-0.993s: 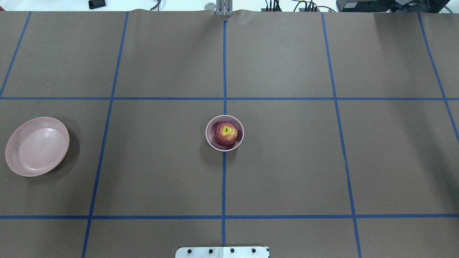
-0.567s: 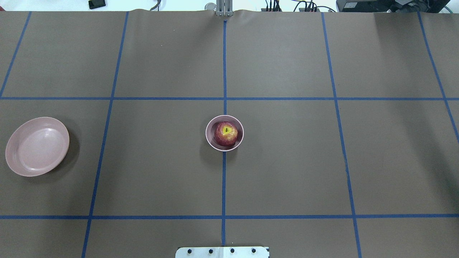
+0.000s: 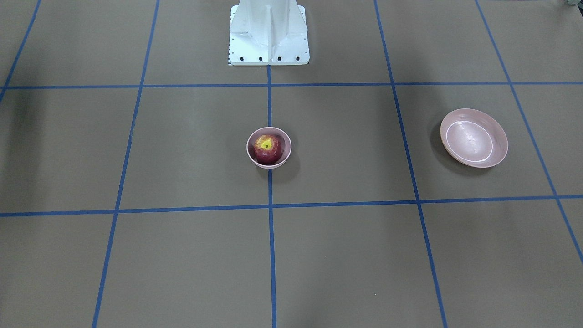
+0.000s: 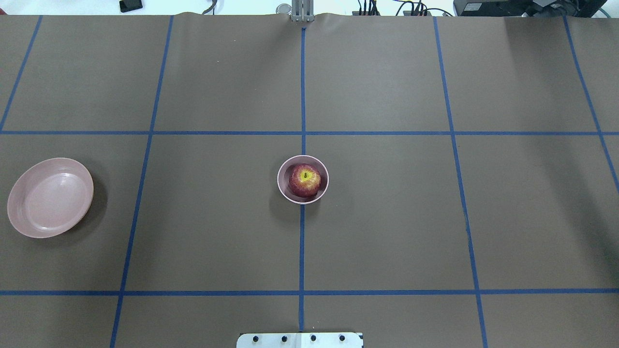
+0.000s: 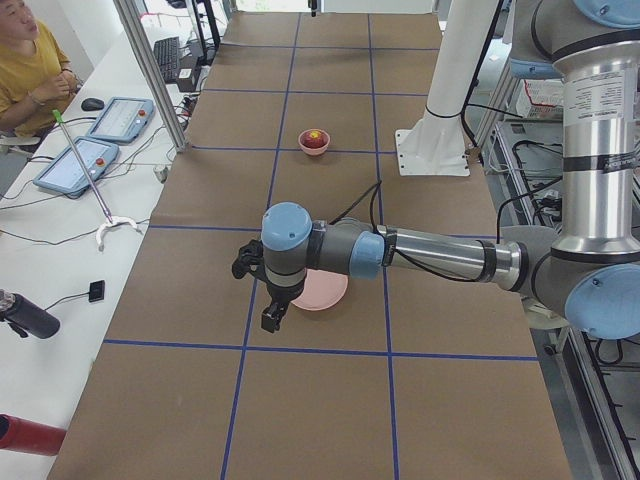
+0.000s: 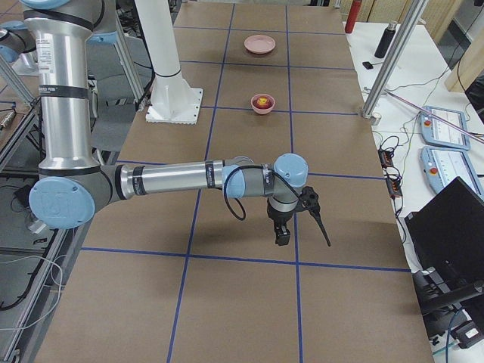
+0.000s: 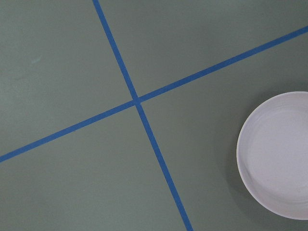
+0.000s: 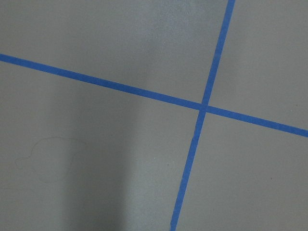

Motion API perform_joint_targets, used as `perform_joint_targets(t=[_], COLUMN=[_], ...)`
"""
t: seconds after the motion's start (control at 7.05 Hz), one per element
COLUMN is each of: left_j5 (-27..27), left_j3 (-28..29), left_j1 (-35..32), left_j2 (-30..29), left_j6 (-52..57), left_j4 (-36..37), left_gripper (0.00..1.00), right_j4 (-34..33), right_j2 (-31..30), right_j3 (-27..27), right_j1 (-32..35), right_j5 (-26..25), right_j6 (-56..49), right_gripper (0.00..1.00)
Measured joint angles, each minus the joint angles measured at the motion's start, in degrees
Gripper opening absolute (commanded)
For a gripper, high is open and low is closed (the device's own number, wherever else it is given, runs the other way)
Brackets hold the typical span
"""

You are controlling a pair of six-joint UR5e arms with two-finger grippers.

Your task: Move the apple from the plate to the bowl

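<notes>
**Apple in the bowl, both arms drawn off to the sides**

The left claw [image 5: 260, 296] shows only in the side view, hanging above the bench [image 4: 387, 217] near the wide, shallow, glossy pale pink plate [image 4: 51, 199]. From that angle I cannot tell whether its fingers are released or clenched. Its wrist camera looks straight down on a crossing of blue tape lines [image 7: 136, 101], with the plate's rim at about 4 o'clock in the picture. The right claw [image 6: 301, 227] is likewise seen only from the side, well apart from the dishes, and its state cannot be told either. Its camera shows only bench and tape.

The plate lies bare. At 3 o'clock from it in the overhead view, well apart and on the centre tape line, stands the small, deep, matte pale pink bowl [image 4: 280, 180]. The small dark red apple [image 4: 304, 181] sits inside it, yellow-green stem dimple up. The bowl is just wider than the fruit, so its walls likely keep the apple from rolling.

Neither claw carries the apple, so I judge the transfer done and the arms parked clear of the bowl.
</notes>
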Motion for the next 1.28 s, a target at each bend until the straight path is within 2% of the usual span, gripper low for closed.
perform_joint_targets(t=[1.28], left_j5=[0.07], left_j3=[0.45], left_j1=[0.13], left_j2=[0.92], left_j6=[-0.04], left_j4=[-0.09], left_gripper=[0.98], right_j4=[0.00], right_j2=[-0.42], right_j3=[0.01], right_j1=[0.00], right_j5=[0.14], right_j6=[0.40], right_gripper=[1.00])
